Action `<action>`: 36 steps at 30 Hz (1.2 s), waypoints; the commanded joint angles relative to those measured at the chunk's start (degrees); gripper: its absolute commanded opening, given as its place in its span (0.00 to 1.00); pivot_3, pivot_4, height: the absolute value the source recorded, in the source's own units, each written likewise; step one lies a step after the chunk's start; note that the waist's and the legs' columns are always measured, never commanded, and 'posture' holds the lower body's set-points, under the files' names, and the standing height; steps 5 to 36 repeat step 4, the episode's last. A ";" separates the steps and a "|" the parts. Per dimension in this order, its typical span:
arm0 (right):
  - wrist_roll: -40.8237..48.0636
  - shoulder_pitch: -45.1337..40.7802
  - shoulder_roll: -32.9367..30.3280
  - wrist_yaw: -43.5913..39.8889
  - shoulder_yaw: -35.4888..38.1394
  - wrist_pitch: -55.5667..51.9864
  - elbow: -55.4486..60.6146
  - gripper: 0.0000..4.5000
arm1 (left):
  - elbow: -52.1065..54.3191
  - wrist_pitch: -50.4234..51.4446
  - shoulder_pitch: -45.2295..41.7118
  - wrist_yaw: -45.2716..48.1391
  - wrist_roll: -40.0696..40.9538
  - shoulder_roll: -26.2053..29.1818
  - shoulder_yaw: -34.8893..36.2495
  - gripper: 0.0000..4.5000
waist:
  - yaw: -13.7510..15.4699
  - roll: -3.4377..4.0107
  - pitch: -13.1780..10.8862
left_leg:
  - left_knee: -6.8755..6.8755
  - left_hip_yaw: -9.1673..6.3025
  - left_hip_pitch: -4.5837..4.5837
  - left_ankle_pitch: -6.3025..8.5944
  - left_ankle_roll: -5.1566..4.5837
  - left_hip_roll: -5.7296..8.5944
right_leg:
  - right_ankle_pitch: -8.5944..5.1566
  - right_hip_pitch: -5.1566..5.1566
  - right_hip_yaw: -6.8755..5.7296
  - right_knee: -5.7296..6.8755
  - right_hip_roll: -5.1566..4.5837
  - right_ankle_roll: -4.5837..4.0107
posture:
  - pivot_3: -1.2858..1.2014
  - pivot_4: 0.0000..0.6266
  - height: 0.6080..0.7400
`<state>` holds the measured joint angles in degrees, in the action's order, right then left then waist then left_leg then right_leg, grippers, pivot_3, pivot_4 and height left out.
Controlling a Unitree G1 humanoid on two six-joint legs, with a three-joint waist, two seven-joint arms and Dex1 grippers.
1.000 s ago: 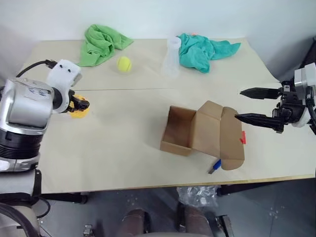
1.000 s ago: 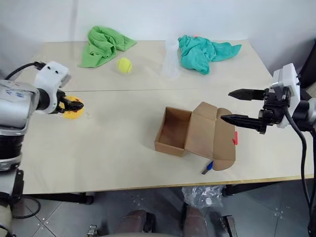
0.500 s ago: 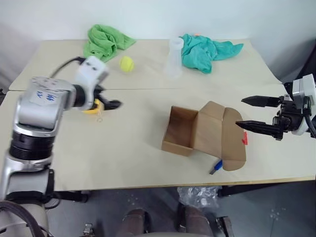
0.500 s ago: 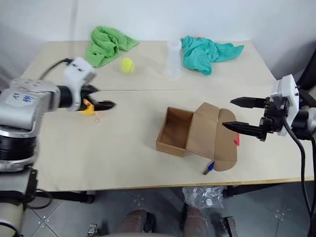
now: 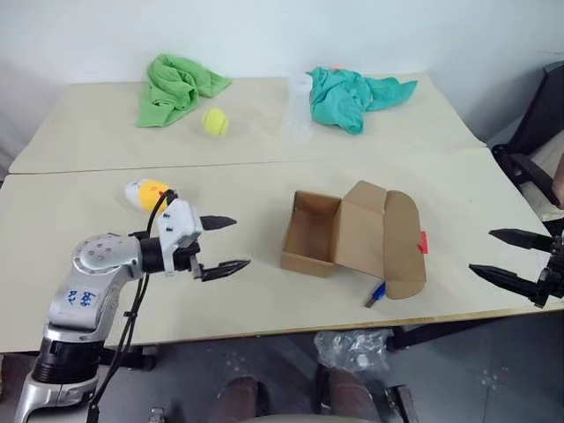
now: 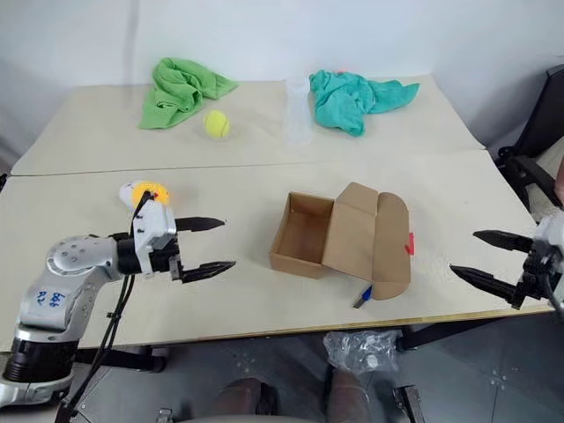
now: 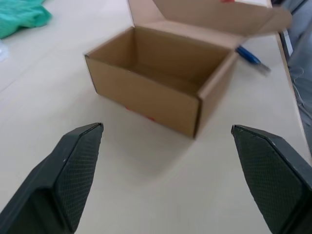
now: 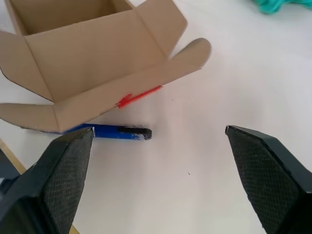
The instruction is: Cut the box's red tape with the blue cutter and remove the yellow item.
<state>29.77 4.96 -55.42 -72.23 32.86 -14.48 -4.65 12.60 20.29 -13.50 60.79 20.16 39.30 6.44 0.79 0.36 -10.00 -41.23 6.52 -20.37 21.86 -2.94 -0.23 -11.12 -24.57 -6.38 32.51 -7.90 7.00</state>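
the box [image 5: 335, 236] sits flap-open and empty on the counter [image 5: 264, 300]; yellow item [image 5: 145, 191] lies outside; both hands, left hand [image 5: 222, 244] and right hand [image 5: 511, 256], gape wide, holding nothing.

Pale beige tabletop [image 5: 264, 291], a seam [image 5: 264, 166] running across where two sections meet. Plain white wall [image 5: 282, 35] behind. Grey tiled floor [image 5: 493, 370] below the near edge. Dark chair [image 5: 538, 132] at far right. Even, soft light

The left arm [image 6: 55, 295] bears small blue handwritten marks, too small to read.
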 commanded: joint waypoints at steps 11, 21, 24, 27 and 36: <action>-0.28 3.42 4.34 7.87 4.09 0.98 4.85 1.00 | -2.85 -2.81 2.11 1.86 2.15 1.36 2.11 0.99 | 0.02 0.01 0.00 | 0.05 0.12 0.01 0.09 0.03 0.04 | -0.06 -0.19 0.01 0.06 -0.23 -0.10 | 0.52 0.24 1.00; -0.28 3.42 4.34 7.87 4.09 0.98 4.85 1.00 | -2.85 -2.81 2.11 1.86 2.15 1.36 2.11 0.99 | 0.02 0.01 0.00 | 0.05 0.12 0.01 0.09 0.03 0.04 | -0.06 -0.19 0.01 0.06 -0.23 -0.10 | 0.52 0.24 1.00; -0.28 3.42 4.34 7.87 4.09 0.98 4.85 1.00 | -2.85 -2.81 2.11 1.86 2.15 1.36 2.11 0.99 | 0.02 0.01 0.00 | 0.05 0.12 0.01 0.09 0.03 0.04 | -0.06 -0.19 0.01 0.06 -0.23 -0.10 | 0.52 0.24 1.00; -0.28 3.42 4.34 7.87 4.09 0.98 4.85 1.00 | -2.85 -2.81 2.11 1.86 2.15 1.36 2.11 0.99 | 0.02 0.01 0.00 | 0.05 0.12 0.01 0.09 0.03 0.04 | -0.06 -0.19 0.01 0.06 -0.23 -0.10 | 0.52 0.24 1.00; -0.28 3.42 4.34 7.87 4.09 0.98 4.85 1.00 | -2.85 -2.81 2.11 1.86 2.15 1.36 2.11 0.99 | 0.02 0.01 0.00 | 0.05 0.12 0.01 0.09 0.03 0.04 | -0.06 -0.19 0.01 0.06 -0.23 -0.10 | 0.52 0.24 1.00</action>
